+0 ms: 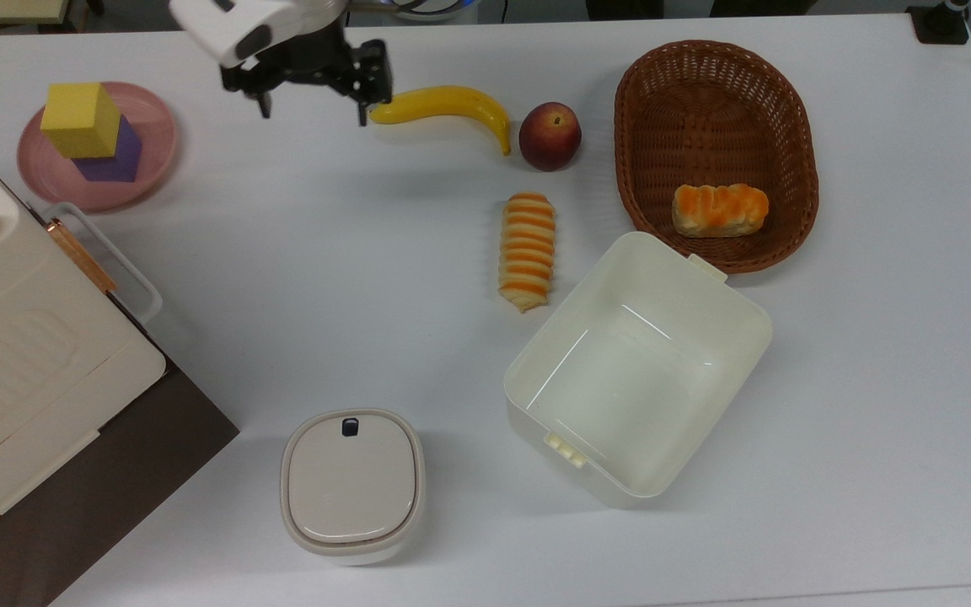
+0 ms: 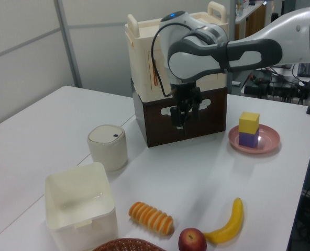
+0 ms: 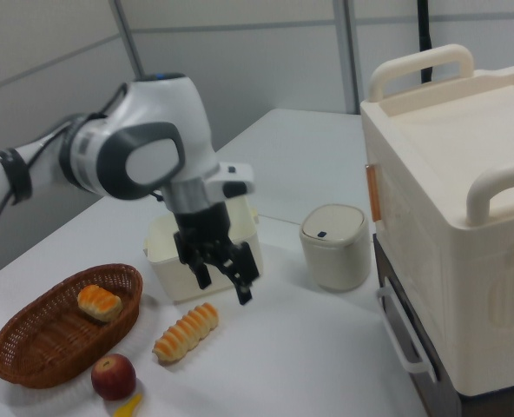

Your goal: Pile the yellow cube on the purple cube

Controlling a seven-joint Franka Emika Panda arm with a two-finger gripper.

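The yellow cube rests on top of the purple cube, slightly askew, and both stand on a pink plate at the top view's far left. In the left view the yellow cube sits over the purple cube on the plate. My gripper hangs open and empty above the table, well to the right of the plate in the top view and just left of the banana. It also appears in the left view and in the right view, fingers spread.
A banana, an apple and a striped bread roll lie mid-table. A wicker basket holds a bun. An open white box, a lidded pot and a cream cabinet stand nearer.
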